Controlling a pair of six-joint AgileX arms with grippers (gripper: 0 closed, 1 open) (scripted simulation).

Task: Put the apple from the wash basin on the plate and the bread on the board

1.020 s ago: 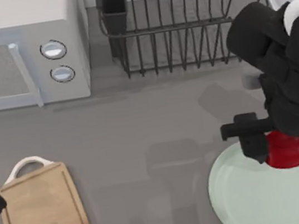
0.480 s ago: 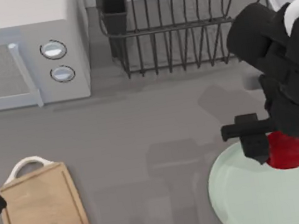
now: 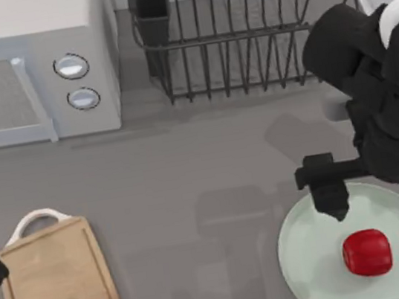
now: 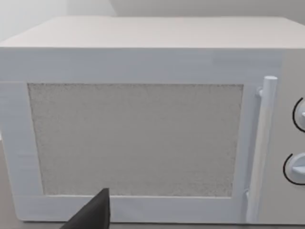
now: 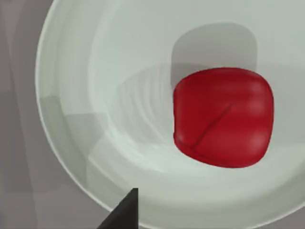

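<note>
A: Where is the apple?

B: It lies on the mint-green plate, near the plate's middle, free of any grip. I judge this half of the task is done.

A: And the right gripper?

B: It hangs over the plate's far rim, jaws wide and empty, apart from the apple.

A: The left arm?

B: Parked just left of the cutting board, facing the microwave. I cannot tell its jaws. The board carries no bread.
</note>
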